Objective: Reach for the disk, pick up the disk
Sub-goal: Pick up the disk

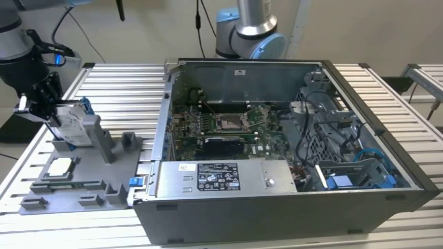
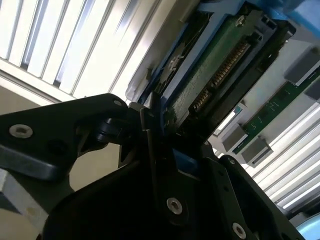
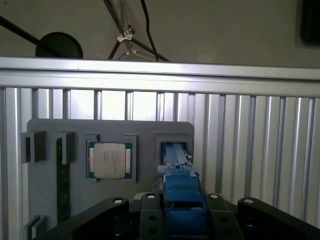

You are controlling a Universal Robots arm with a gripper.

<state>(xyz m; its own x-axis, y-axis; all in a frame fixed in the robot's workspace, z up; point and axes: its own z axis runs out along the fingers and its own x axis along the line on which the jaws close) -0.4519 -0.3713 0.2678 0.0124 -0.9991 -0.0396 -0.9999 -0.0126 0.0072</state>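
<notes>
Jaws clamp disk point(image 1: 70, 127) upright @ grey fixture point(image 1: 90, 171).

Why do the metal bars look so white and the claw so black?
In the second wrist view, light glares off the table slats, washing them white, while the claw by the disk sits in shadow, nearly black. In the first wrist view, the slats also shine bright. In the exterior view, the slats also glare white, and the claw is dark.
</notes>
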